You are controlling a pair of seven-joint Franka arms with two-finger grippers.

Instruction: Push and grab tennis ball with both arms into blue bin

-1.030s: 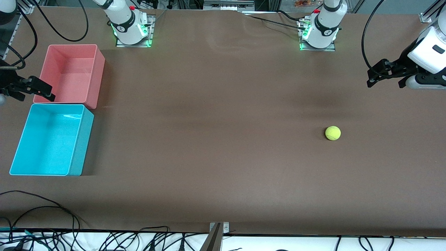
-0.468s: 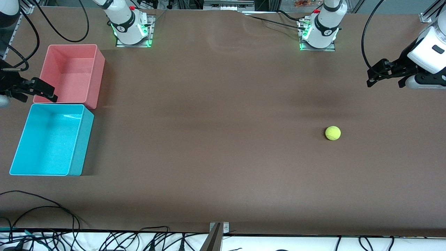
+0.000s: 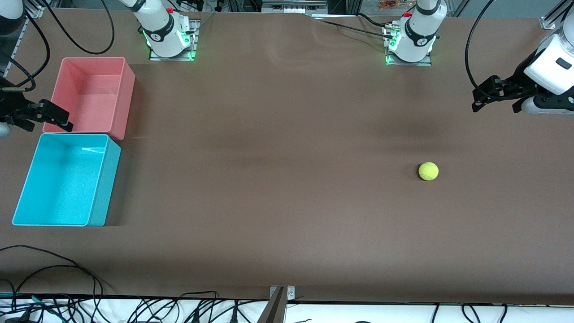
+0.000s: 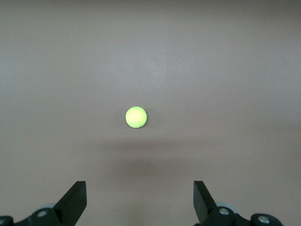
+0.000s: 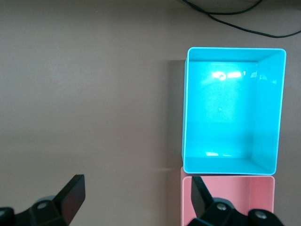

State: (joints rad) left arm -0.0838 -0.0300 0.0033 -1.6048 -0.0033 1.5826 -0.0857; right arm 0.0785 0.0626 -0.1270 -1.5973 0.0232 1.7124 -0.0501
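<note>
1. At the right arm's end of the table we see the right gripper hanging in the air over the spot where the pink bin and the blue bin meet. Its own wrist view shows both fingers spread wide with nothing between them.
2. The two bins sit touching, short side to short side — the pink one closer to the robot bases, the blue bin nearer the front camera. Both are open-topped with nothing in them.
3. The middle stretch of the brown table carries only faint shadows.
4. The tennis ball rests on the table toward the left arm's end, well apart from the bins and from either gripper.
5. The left gripper is held up at the left arm's end of the table — its wrist view looks down on the ball, and its fingers stand wide apart, holding nothing.
</note>
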